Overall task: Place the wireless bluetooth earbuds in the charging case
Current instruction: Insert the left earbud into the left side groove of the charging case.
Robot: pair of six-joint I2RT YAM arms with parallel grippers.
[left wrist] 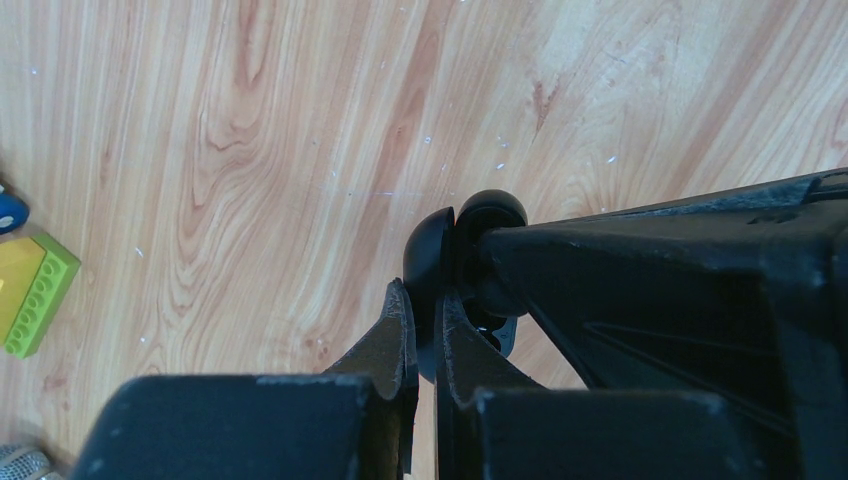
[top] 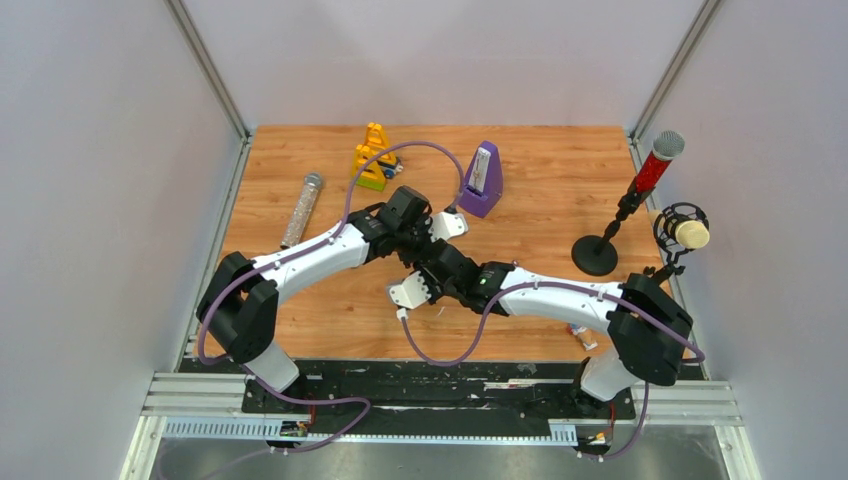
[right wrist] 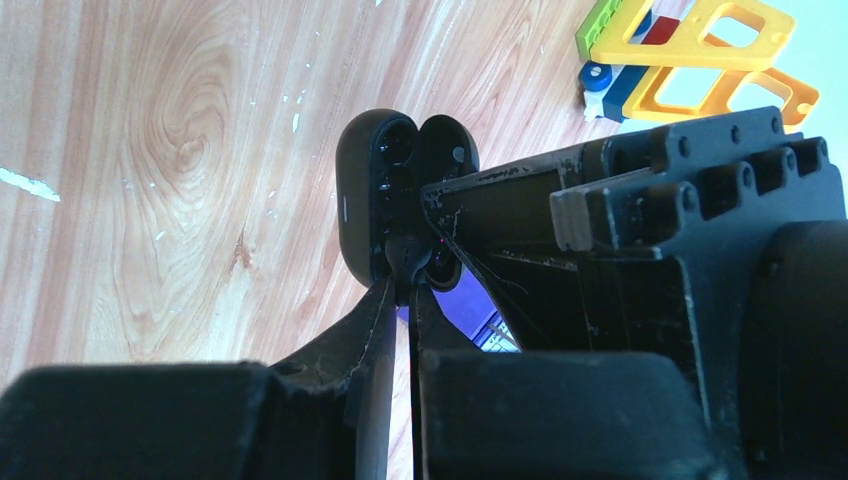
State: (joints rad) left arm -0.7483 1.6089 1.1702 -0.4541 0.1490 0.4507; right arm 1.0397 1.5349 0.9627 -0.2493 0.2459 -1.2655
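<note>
Two grippers, top view: left gripper [top: 425, 243] and right gripper [top: 447, 268] meet mid-frame; open table [top: 540, 200] wood around them, metronome [top: 484, 180] nearest, upper centre.
Left wrist: left jaws fully pinched on charging case [left wrist: 430, 265], edge-on, centre frame.
Right wrist: charging case open, long axis vertical in frame, wells facing camera; right jaws a sliver apart on earbud [right wrist: 405, 262] at its lower end.
</note>
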